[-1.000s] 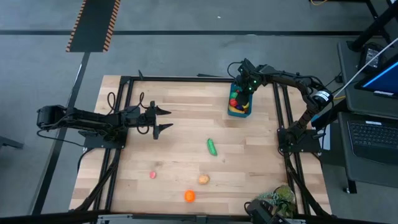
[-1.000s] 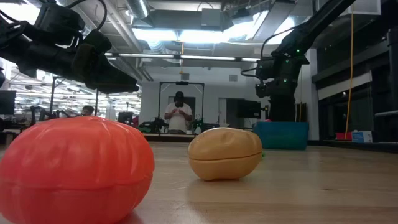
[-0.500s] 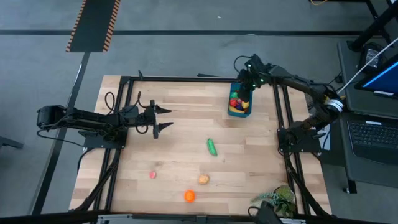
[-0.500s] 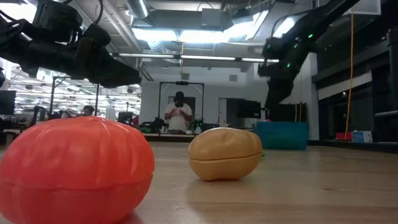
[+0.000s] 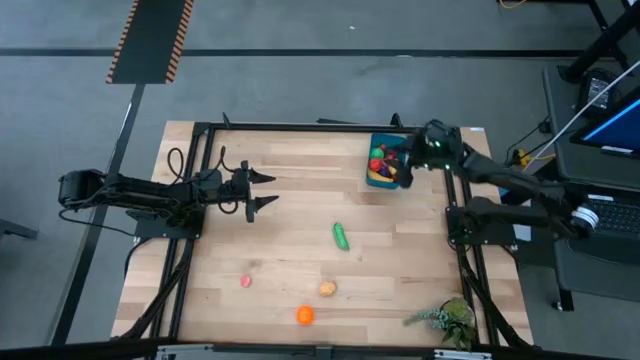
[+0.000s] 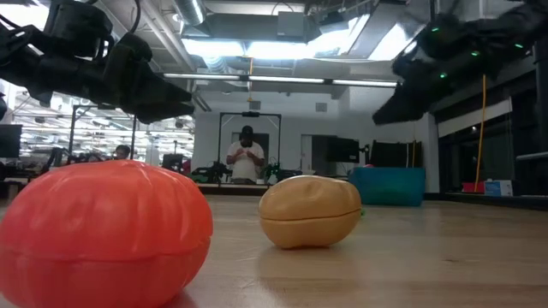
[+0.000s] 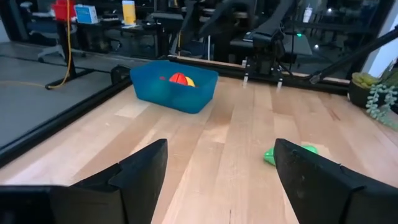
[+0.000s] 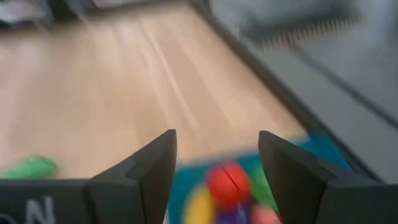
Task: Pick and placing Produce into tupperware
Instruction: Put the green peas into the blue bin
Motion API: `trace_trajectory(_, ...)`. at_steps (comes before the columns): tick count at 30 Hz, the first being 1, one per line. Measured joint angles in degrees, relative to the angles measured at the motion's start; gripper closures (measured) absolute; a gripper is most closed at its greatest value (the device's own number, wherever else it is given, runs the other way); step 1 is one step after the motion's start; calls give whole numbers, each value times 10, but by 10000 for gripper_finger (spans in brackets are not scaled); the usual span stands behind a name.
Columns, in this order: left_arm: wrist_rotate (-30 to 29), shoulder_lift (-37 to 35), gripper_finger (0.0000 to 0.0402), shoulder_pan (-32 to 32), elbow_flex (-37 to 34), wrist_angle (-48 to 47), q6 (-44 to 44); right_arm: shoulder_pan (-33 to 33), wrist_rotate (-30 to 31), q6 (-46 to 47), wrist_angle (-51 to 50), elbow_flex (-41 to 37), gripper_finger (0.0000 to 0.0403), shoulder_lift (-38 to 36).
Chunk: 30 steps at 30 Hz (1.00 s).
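The blue tupperware [image 5: 385,165] stands at the table's far right with several pieces of produce inside, a red one on top [image 8: 227,183]. My right gripper [image 5: 404,170] hangs open just beyond its right side, above the table, holding nothing. On the bare wood lie a green cucumber [image 5: 342,236], a small pink piece [image 5: 245,282], a tan piece [image 5: 327,289] and an orange piece [image 5: 305,315]. My left gripper [image 5: 262,190] waits open at the left, pointing at the tupperware [image 7: 174,86].
A leafy green sprig [image 5: 445,318] lies at the near right corner. A black metal frame [image 5: 450,190] runs along the table's sides. The wood between the cucumber and the tupperware is bare.
My right gripper has drawn back from over the tupperware toward the table's right edge, rising a little and tipping from pointing steeply down to slanting down. The tupperware and the loose produce have stayed where they were.
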Motion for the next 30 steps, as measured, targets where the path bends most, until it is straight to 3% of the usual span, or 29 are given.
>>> trace_trajectory(6, 0, 0, 115, 0, 0, 0, -4, 38, -54, 61, 277, -122, 176, -56)
trace_trajectory(10, 0, 0, 115, 0, 0, 0, -4, 50, -54, 90, 366, -169, 176, -60)
trace_trajectory(24, 18, 1, 115, -2, 6, 0, 23, 51, -54, 113, 363, -186, 176, -60)
trace_trajectory(30, 19, 1, 115, -14, 19, -1, 58, 106, -57, 122, 286, -149, 176, -60)
